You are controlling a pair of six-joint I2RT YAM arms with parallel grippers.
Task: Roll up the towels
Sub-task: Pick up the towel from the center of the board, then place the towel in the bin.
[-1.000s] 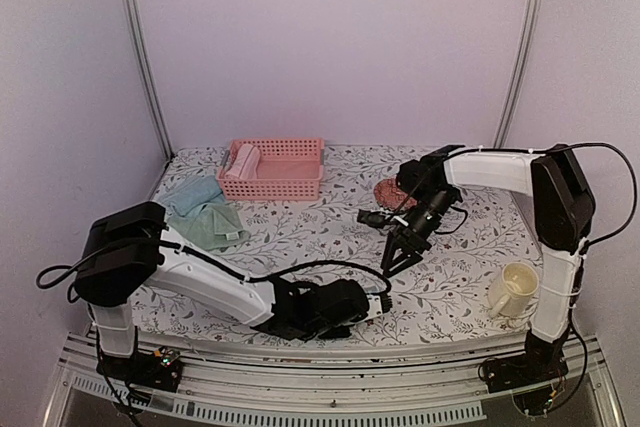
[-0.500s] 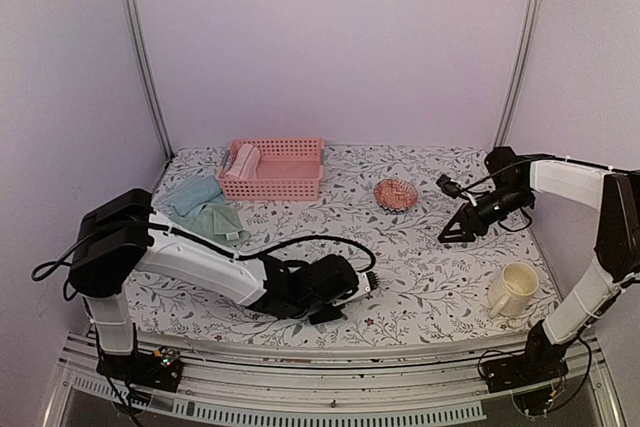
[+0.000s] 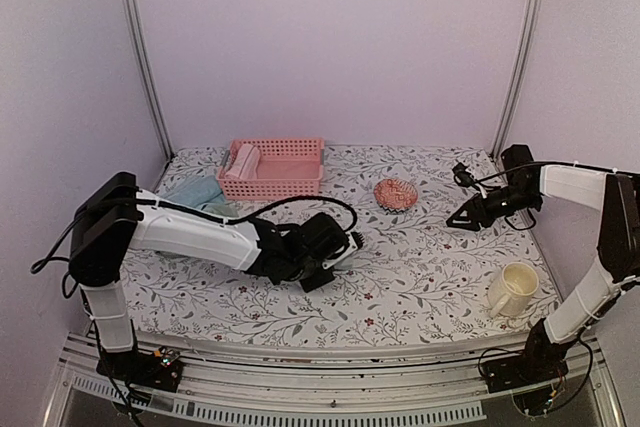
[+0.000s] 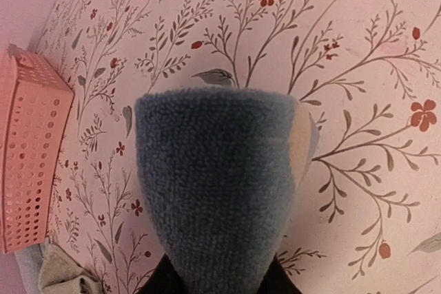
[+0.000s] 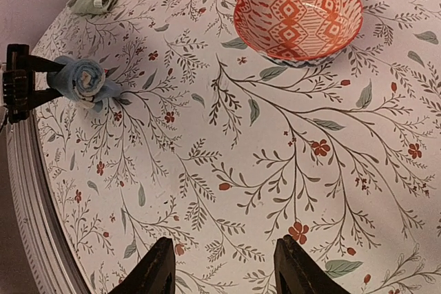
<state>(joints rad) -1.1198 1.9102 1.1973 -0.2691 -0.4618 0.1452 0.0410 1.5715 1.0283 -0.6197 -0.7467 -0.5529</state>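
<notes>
We pinch the blue roll [image 4: 220, 177] mid-frame in the left gripper [image 5: 43, 79]; any slack could unroll it. The right gripper [image 5: 224, 273] gapes, empty.

White shells [image 3: 195, 237], black joints [image 3: 565, 187], cables [image 3: 300, 205]; black left gripper [image 3: 352, 242], right gripper [image 5: 226, 246]

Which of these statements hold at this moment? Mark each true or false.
1. The left pincer grips a rolled blue towel. True.
2. The right pincer holds the bowl. False: it is open and empty, and the bowl stands apart from it on the table.
3. A rolled pink towel lies in the basket. True.
4. The mug stands inside the basket. False: it stands on the table near the right arm's base.
</notes>
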